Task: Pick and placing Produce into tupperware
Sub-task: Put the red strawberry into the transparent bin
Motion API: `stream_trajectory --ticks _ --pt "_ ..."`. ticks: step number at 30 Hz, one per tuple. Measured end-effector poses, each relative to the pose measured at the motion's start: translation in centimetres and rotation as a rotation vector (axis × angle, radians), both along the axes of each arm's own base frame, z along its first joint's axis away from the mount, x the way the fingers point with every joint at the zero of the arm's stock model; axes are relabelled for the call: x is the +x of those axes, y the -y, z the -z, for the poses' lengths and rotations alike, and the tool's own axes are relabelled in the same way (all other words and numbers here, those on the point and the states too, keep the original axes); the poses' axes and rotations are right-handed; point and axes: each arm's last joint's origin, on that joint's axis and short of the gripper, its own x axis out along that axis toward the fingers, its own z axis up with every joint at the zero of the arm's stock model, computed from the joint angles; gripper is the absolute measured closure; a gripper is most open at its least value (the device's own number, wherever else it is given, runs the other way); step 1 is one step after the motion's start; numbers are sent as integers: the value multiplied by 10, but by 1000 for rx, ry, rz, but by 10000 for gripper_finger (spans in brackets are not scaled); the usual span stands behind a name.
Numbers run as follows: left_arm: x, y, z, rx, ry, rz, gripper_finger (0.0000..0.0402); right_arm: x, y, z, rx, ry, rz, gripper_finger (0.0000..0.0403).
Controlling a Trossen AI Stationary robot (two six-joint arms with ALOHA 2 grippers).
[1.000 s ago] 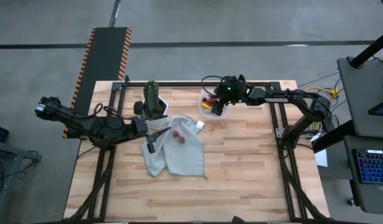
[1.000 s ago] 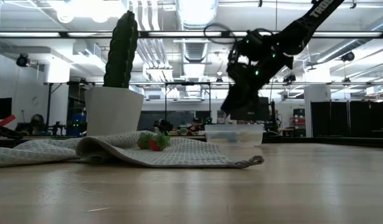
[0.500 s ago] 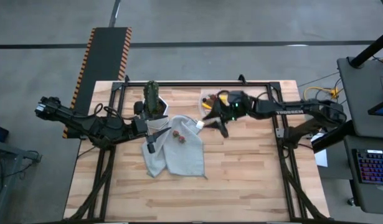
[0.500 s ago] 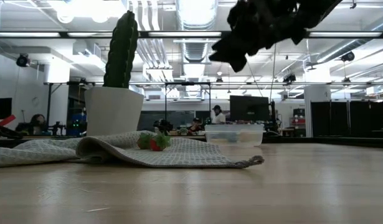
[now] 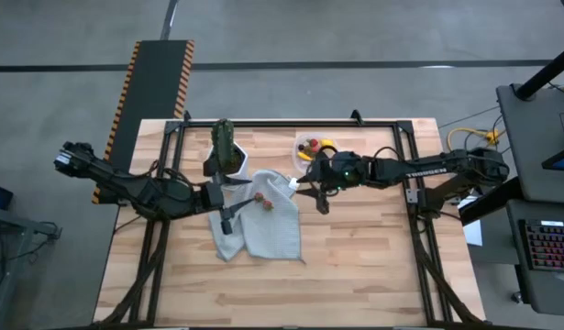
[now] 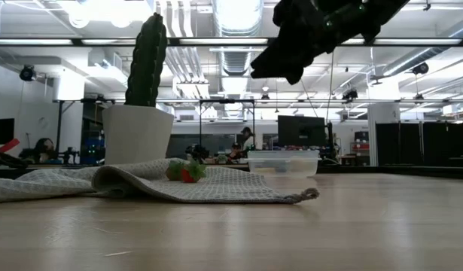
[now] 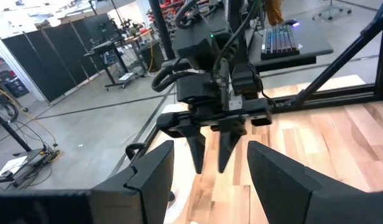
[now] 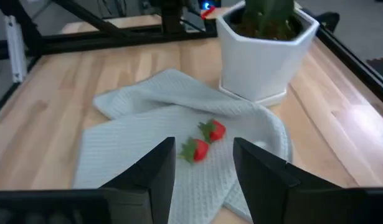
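Note:
Two red strawberries (image 8: 214,130) (image 8: 196,150) lie on a grey-green cloth (image 5: 263,225) spread on the table; the low view shows them (image 6: 186,172) on the cloth's fold. The clear tupperware (image 5: 311,148) stands near the far edge and holds a yellow piece (image 5: 326,144) and red berries. My right gripper (image 5: 313,191) hangs open above the table between the tupperware and the cloth, its fingers pointing toward the strawberries (image 5: 265,201). My left gripper (image 5: 232,209) is open over the cloth's left part and faces the right gripper (image 7: 213,143).
A green cactus in a white pot (image 5: 224,147) stands at the cloth's far left corner, close to the strawberries (image 8: 266,50). Black frame rails (image 5: 291,122) run along the table's far edge and sides. Bare wood (image 5: 355,266) lies toward the near edge.
My right gripper has risen from the tupperware and swung toward the near edge and the left, ending over the cloth's right edge. The strawberries, the cloth and the tupperware have stayed where they were.

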Motion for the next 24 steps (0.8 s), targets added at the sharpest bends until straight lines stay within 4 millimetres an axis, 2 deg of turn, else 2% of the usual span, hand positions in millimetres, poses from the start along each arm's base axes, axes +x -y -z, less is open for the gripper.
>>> stream_trajectory --ticks 9,13,18,24 --pt "5 2 3 8 -13 0 212 2 0 7 2 -37 0 252" --pt "5 2 3 8 -13 -2 212 9 0 18 9 -57 -2 255" --pt "5 2 3 8 -13 -2 212 28 -1 41 52 -34 11 253" --pt "5 2 3 8 -14 -2 212 53 -3 61 83 -4 -57 252"
